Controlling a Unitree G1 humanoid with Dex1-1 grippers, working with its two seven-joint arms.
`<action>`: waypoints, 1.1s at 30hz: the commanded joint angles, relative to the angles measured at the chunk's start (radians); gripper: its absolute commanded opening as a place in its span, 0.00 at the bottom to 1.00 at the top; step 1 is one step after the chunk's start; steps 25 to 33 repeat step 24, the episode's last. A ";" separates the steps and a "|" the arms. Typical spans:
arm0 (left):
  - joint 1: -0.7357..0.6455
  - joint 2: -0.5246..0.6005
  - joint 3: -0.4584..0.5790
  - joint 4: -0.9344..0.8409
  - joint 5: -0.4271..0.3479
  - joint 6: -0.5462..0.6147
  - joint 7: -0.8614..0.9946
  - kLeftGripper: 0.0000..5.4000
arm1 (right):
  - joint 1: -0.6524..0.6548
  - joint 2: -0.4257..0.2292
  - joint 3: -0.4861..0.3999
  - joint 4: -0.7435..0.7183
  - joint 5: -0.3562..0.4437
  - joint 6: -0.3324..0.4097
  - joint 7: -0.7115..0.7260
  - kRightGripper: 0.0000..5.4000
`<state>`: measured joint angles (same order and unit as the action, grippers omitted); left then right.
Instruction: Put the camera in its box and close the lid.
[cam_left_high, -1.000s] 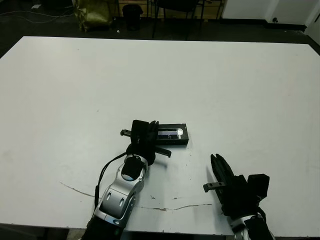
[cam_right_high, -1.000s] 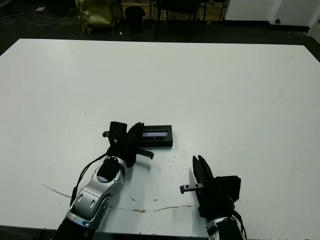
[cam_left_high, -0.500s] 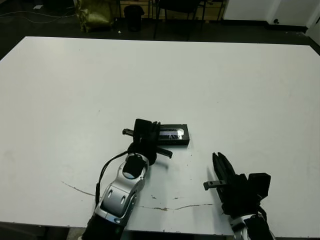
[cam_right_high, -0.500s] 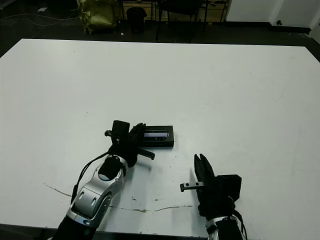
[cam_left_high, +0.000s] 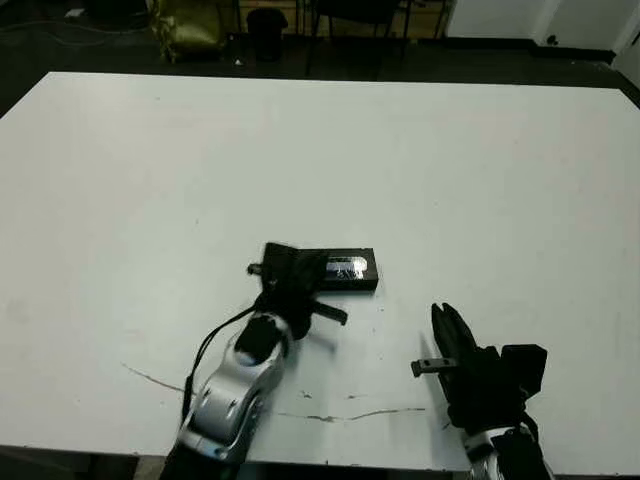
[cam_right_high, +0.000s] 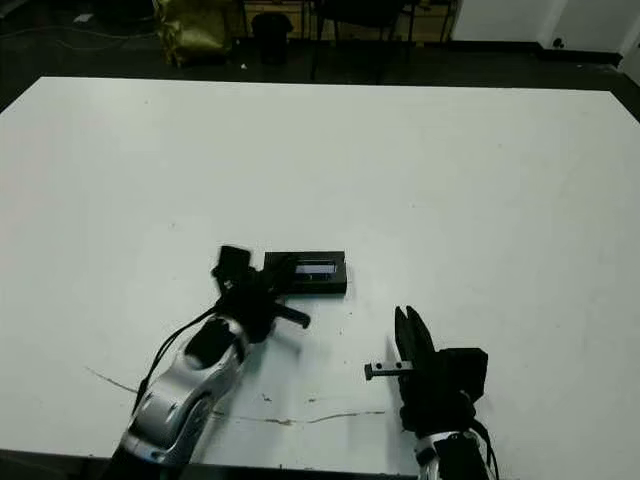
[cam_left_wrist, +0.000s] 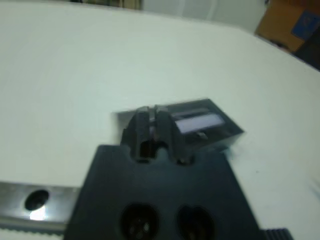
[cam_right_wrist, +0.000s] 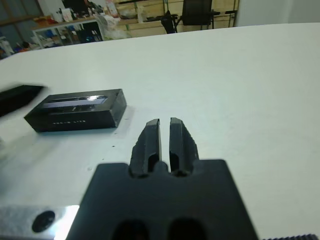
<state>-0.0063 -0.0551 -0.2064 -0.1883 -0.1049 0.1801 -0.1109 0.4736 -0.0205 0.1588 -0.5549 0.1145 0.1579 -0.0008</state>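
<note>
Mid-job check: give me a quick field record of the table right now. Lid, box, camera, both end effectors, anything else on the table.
lid: seated on the box, glossy strip up
box: closed, flat on the white table
camera: not visible
left end effector: at the box's left end, fingers together; contact unclear, wrist view blurred
right end effector: fingers together, holding nothing, apart from the box, near the table's front edge
other: thin dark scuff line near the front edge

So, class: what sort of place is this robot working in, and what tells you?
Probably a lab or workshop. A large bare white table fills the view, shelves cluttered with supplies line the back, and an office chair stands past the table's far edge.
</note>
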 joint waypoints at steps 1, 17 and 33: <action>0.036 0.026 0.081 -0.074 -0.039 -0.088 -0.016 0.01 | 0.038 -0.007 -0.011 -0.046 -0.004 0.081 -0.015 0.00; 0.198 0.013 0.279 -0.066 -0.202 -0.424 -0.076 0.01 | -0.104 -0.005 -0.180 0.139 0.047 -0.156 0.044 0.00; 0.241 0.001 0.249 -0.027 -0.132 -0.436 -0.049 0.01 | -0.145 -0.012 -0.201 0.066 0.057 -0.103 0.039 0.00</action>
